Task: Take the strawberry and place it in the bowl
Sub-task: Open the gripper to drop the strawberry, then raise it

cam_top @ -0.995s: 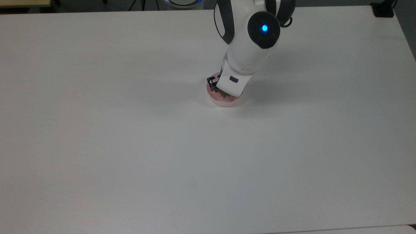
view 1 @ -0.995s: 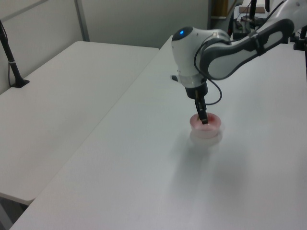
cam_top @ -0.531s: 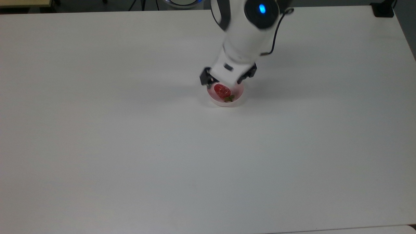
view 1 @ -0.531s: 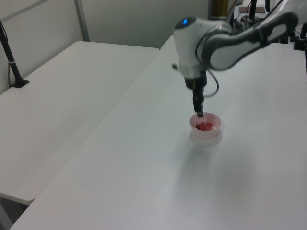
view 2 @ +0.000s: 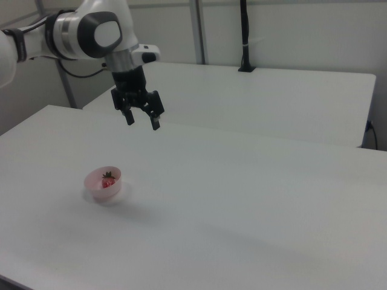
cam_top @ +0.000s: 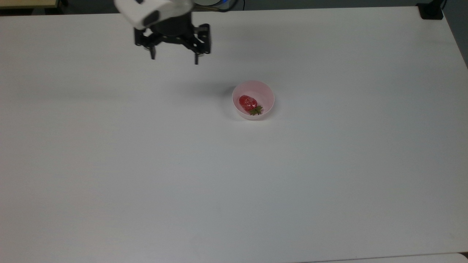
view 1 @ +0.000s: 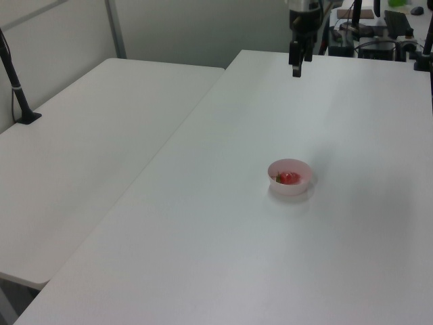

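Strawberry [cam_top: 249, 103]: we find it lying on its side inside the bowl [cam_top: 264, 92], on the floor of the bowl toward the top view's left and near wall. Its long axis runs diagonally in the top view, red tip toward the far left, green cap toward the near right, the cap just short of the near rim. In the left view the strawberry [view 1: 288, 178] shows its cap at the left view's left end; in the right view the strawberry [view 2: 108, 181] shows its cap on the far side.

Bowl: pale pink, upright on the white table [cam_top: 329, 175], a little beyond the middle of the table in the top view; we also note the bowl [view 1: 300, 167] in the left view and the bowl [view 2: 92, 177] in the right view.

Gripper [cam_top: 174, 60]: empty, jaws spread wide apart, fingers pointing down, raised above the table, well apart from the bowl, toward the top view's far left. We see the gripper [view 2: 141, 119] likewise in the right view, and the gripper [view 1: 296, 70] near the table's far edge in the left view.

Change: half a second ago the gripper hung directly over the bowl, partly covering it; it has since drawn up and away. The strawberry has shifted slightly in the bowl; the bowl has not moved.
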`<action>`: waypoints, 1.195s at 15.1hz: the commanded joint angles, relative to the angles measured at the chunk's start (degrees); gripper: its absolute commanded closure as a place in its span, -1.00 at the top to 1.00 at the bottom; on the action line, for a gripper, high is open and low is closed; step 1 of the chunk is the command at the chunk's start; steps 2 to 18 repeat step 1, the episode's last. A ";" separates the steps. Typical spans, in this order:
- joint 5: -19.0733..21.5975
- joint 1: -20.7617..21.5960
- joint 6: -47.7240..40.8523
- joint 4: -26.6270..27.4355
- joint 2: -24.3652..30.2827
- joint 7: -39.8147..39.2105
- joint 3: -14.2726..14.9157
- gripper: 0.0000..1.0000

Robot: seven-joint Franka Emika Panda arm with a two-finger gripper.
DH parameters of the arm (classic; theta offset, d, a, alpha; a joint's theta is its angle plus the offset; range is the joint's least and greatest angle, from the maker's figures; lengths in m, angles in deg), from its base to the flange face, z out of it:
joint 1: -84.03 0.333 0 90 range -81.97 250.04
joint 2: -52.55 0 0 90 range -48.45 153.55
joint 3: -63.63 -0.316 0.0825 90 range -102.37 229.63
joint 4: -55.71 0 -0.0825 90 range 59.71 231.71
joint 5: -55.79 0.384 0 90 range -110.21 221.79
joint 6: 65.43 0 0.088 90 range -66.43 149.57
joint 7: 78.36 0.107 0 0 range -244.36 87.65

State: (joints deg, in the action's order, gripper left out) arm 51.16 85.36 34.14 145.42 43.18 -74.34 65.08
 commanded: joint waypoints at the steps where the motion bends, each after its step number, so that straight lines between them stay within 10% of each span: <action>1: 3.22 -1.94 -0.43 -0.42 0.41 0.47 -0.22 1.00; 18: 3.22 -1.94 -0.43 -0.42 0.41 0.47 -0.22 1.00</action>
